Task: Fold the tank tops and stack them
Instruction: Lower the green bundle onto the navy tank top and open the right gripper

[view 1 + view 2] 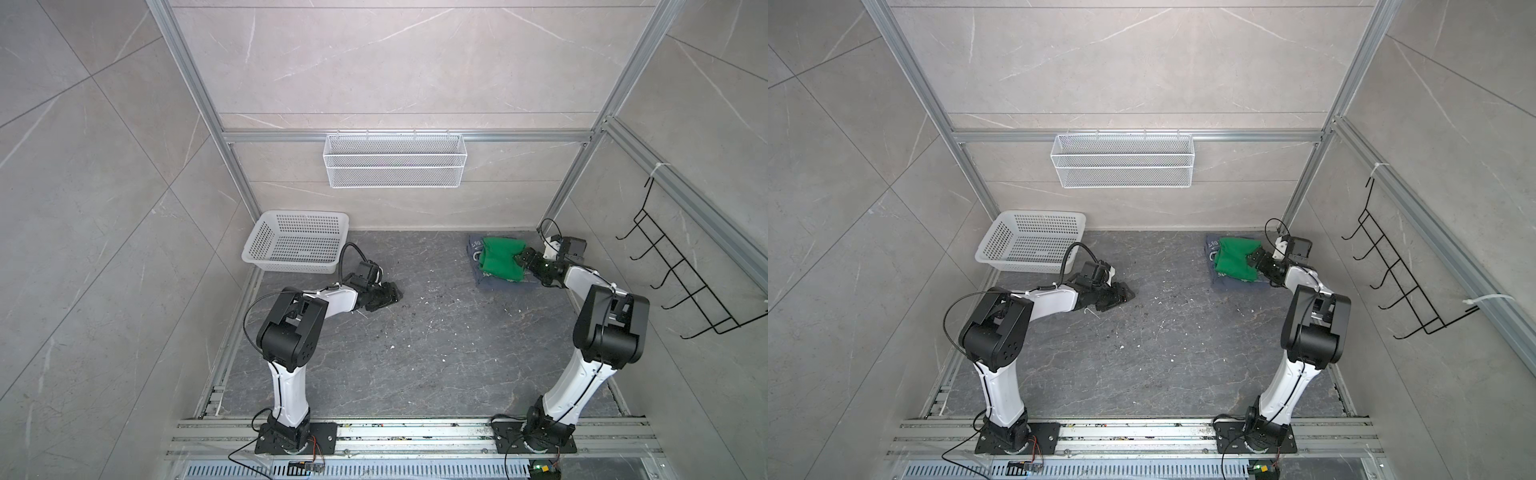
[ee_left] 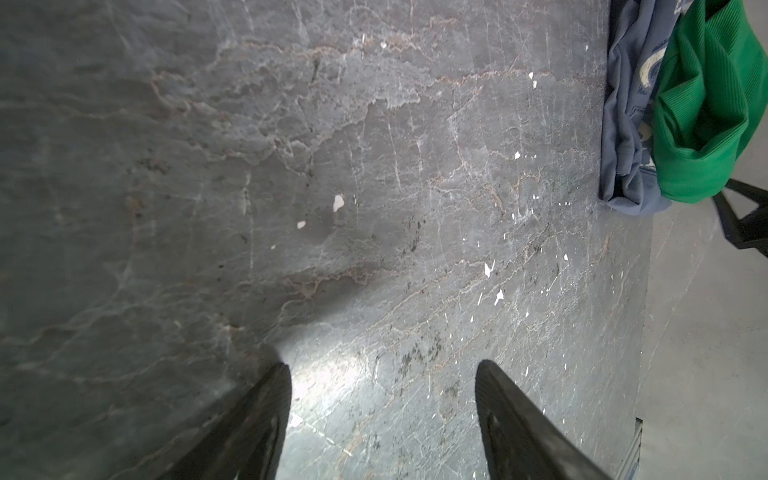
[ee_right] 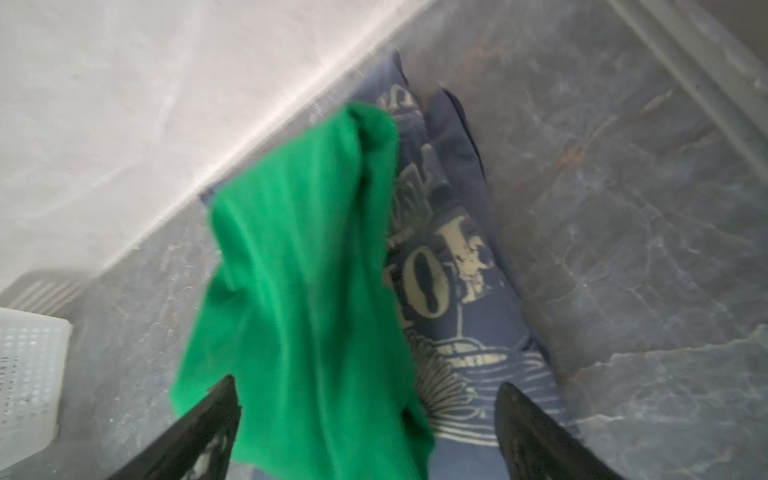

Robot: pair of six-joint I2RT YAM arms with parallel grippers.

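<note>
A dark grey veined stone tabletop (image 1: 415,353), flecked with small white chips, filled the floor of a pale-walled, metal-framed booth in both top views. 2 white-and-black robot arms rose from a rail at its near edge, the left arm (image 1: 291,328) bent inward toward the middle and the right arm (image 1: 611,332) reaching to the far right corner.

A white wire mesh basket (image 1: 395,166) hung on the back wall. A white perforated plastic basket (image 1: 291,266) sat on the table in the far left corner, tilted against the side frame.

The slate-blue tank top (image 1: 498,286), with pale printed lettering, lay on the table in the far right corner, close to the back wall. The smaller green tank top (image 1: 498,259) lay bunched on top of it, leaving blue cloth showing along the left and near edges. Both tops appeared the same way in a top view, green (image 1: 1235,262) over blue (image 1: 1233,286).

The right gripper (image 1: 521,257) was at the right edge of the green top. The right wrist view, slightly blurred, showed the right gripper (image 3: 368,382) with jaws spread wide and not pinching, green cloth (image 3: 299,270) draped between them over the blue print (image 3: 457,311).

The left gripper (image 1: 395,295) was low over bare stone, well apart from the tops. In the left wrist view its jaws (image 2: 382,365) stood wide apart with nothing between them.
</note>
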